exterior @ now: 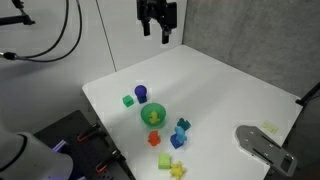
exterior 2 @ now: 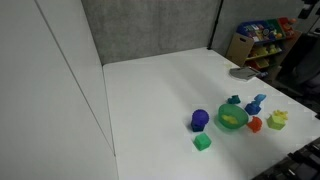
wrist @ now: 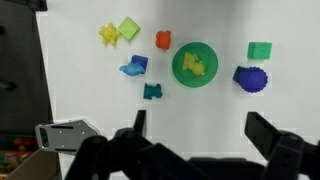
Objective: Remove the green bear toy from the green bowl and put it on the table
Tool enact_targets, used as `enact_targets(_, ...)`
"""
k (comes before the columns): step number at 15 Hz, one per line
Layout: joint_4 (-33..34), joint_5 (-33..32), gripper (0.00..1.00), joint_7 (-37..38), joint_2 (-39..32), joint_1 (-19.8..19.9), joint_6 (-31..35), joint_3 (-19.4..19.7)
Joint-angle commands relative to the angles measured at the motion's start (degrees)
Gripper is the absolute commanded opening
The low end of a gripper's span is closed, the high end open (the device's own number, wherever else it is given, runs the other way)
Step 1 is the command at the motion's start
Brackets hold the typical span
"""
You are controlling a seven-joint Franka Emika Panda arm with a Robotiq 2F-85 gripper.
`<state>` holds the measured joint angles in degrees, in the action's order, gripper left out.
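The green bowl (wrist: 195, 66) sits on the white table (wrist: 100, 95) and holds a small yellow-green lump. It shows in both exterior views (exterior: 153, 115) (exterior 2: 232, 118). A tiny dark teal-green figure, the green bear toy (wrist: 152, 91), lies on the table just beside the bowl, outside it; it also shows in both exterior views (exterior: 182, 125) (exterior 2: 235, 100). My gripper (wrist: 200, 135) is open and empty. It hangs high above the middle of the table (exterior: 157, 30), well above the toys.
Around the bowl lie a blue-purple ball on a small base (wrist: 251, 78), a green cube (wrist: 260, 50), a blue lumpy toy (wrist: 134, 67), an orange toy (wrist: 163, 40), a yellow toy (wrist: 108, 34) and a light green cube (wrist: 129, 29). A grey metal plate (exterior: 262, 145) rests at the table's edge.
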<state>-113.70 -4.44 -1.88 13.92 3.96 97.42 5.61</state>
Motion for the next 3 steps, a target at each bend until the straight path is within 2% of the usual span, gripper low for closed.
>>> enact_targets(1, 0.1, 0.1, 1.0, -0.1, 0.1, 0.3, -0.4, -0.2)
enact_targets(3, 0.1, 0.1, 1.0, -0.1, 0.1, 0.3, -0.5, -0.2)
